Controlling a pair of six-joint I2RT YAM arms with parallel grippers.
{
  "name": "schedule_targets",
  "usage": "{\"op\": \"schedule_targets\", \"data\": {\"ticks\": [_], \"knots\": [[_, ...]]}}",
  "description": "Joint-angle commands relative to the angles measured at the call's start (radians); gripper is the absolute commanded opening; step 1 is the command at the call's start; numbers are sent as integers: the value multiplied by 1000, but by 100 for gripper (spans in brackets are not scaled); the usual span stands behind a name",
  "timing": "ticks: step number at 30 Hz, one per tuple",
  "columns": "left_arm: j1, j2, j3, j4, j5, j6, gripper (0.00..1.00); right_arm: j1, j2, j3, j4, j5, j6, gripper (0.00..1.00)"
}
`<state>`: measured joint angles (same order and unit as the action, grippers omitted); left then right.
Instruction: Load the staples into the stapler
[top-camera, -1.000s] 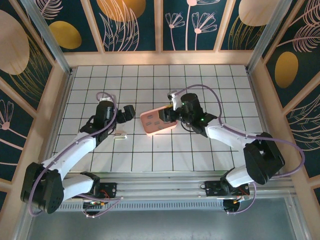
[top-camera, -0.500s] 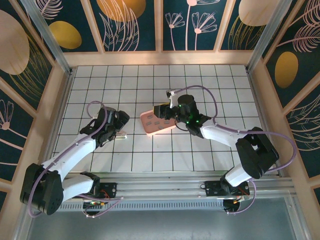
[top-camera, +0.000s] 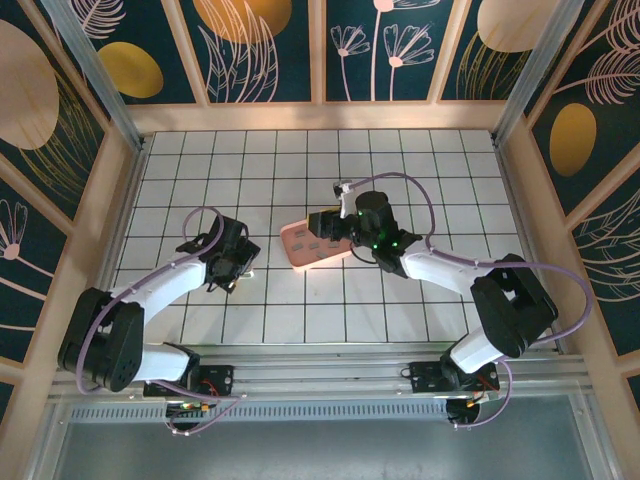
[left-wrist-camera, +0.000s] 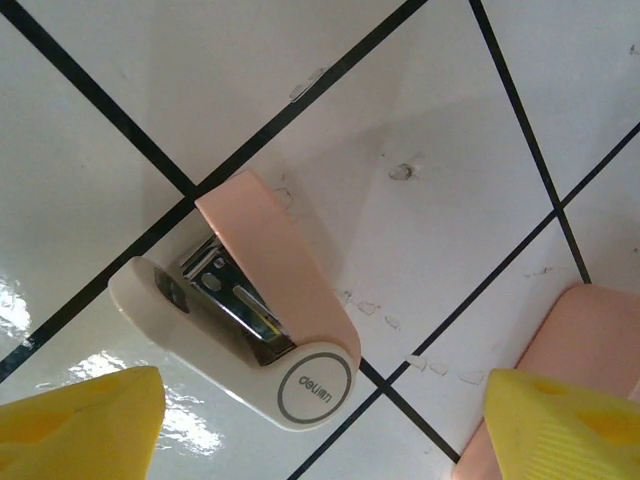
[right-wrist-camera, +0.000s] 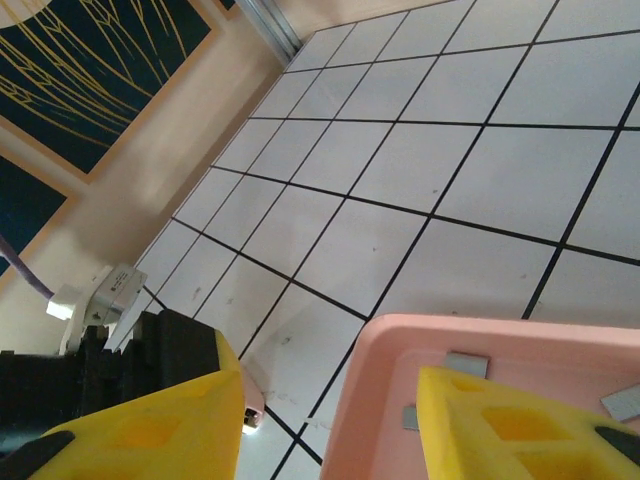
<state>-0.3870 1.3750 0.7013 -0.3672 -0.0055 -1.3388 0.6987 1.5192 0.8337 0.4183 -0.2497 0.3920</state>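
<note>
We logged white-shelled left arm and right arm, black joints, lilac cables looping behind the wrists. Left gripper and right gripper had chunky yellow fingers, black housings behind them.

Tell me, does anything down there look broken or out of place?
Nothing looks broken. The stapler seems tipped on its side on the tiles, pink top swung open from its white base, metal insides showing. The staples lie scattered at odd angles in the pink tray.
</note>
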Motion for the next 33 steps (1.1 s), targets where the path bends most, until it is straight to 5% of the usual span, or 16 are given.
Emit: {"op": "schedule_targets", "data": {"ticks": [1, 13, 33], "knots": [[11, 30, 24, -4, 16, -10, 77, 10, -29, -16, 12, 33, -11, 49], [32, 91, 30, 13, 42, -14, 66, 12, -59, -15, -28, 57, -15, 48], [56, 38, -23, 11, 41, 68, 21, 13, -79, -24, -34, 86, -28, 47]]}}
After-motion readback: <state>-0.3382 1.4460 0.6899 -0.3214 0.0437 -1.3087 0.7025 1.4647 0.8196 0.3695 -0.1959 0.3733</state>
